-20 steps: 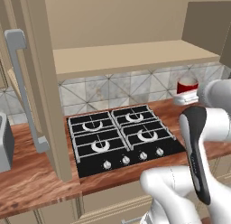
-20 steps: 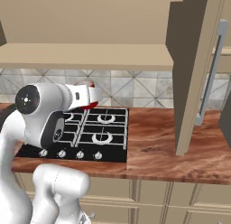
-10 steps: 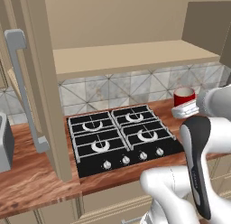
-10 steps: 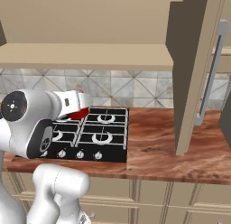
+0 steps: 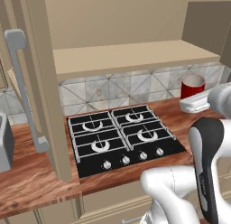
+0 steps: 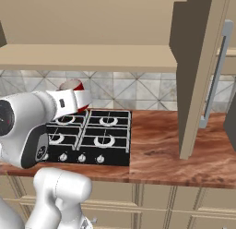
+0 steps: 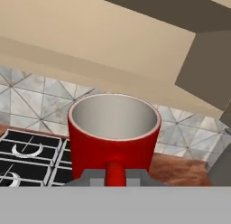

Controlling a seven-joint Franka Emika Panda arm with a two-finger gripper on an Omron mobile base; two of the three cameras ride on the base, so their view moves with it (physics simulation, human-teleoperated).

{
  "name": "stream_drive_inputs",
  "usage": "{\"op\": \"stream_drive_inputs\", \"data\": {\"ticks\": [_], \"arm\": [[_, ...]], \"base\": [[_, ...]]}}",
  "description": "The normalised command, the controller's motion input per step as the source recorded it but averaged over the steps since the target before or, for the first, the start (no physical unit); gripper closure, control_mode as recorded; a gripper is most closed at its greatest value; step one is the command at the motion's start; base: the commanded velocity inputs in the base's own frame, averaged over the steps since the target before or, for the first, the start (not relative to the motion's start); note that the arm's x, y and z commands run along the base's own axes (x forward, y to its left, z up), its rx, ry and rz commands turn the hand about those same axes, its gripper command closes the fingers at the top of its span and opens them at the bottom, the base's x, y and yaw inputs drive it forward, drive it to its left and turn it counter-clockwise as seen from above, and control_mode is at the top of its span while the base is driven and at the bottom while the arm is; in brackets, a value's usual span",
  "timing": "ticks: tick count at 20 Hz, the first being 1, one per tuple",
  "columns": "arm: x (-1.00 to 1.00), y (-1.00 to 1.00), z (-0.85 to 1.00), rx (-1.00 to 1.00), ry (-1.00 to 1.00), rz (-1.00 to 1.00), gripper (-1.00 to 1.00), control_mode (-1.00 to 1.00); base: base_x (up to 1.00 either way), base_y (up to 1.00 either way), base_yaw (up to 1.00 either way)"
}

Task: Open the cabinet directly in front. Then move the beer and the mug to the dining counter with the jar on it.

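The cabinet (image 5: 122,56) stands open, its left door (image 5: 43,83) and right door (image 6: 198,71) swung out toward me. My gripper (image 7: 115,177) is shut on the side handle of the red mug (image 7: 115,137). The mug hangs upright with its pale inside showing. The mug (image 5: 193,85) hangs below the cabinet shelf, over the right end of the worktop, with my gripper (image 5: 194,97) just in front of it. In the right base view the mug (image 6: 83,96) sits above the hob's far left corner, past my white hand. The beer, the jar and the dining counter are out of view.
A black hob (image 5: 122,137) with several burners lies in the wood worktop (image 6: 161,145) under the cabinet, backed by grey tiles. A grey appliance (image 5: 3,142) stands at the worktop's left end. The open doors and their bar handles (image 5: 22,92) jut out on both sides.
The arm's elbow has swung down and sideways. The mug stays in the shut gripper and has shifted only slightly, dipping and coming back up near the shelf's edge.
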Motion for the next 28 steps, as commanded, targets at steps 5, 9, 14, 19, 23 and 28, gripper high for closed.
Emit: {"op": "stream_drive_inputs", "data": {"ticks": [5, 9, 14, 19, 23, 28], "arm": [[-0.02, 0.00, 0.00, 0.00, 0.00, 0.00, 1.00, -1.00], [0.00, 0.00, 0.00, 0.00, 0.00, 0.00, 1.00, 1.00], [0.00, 0.00, 0.00, 0.00, 0.00, 0.00, 1.00, 1.00], [0.00, 0.00, 0.00, 0.00, 0.00, 0.00, 1.00, 1.00], [0.00, 0.00, 0.00, 0.00, 0.00, 0.00, 1.00, 1.00], [0.00, 0.00, 0.00, 0.00, 0.00, 0.00, 1.00, 1.00]], "base": [[0.00, 0.00, 0.00], [-0.68, -0.03, 0.00], [-0.95, -0.13, 0.00], [-0.53, -0.68, -0.07], [-0.05, -0.99, -0.12], [0.03, -1.00, -0.09]]}}
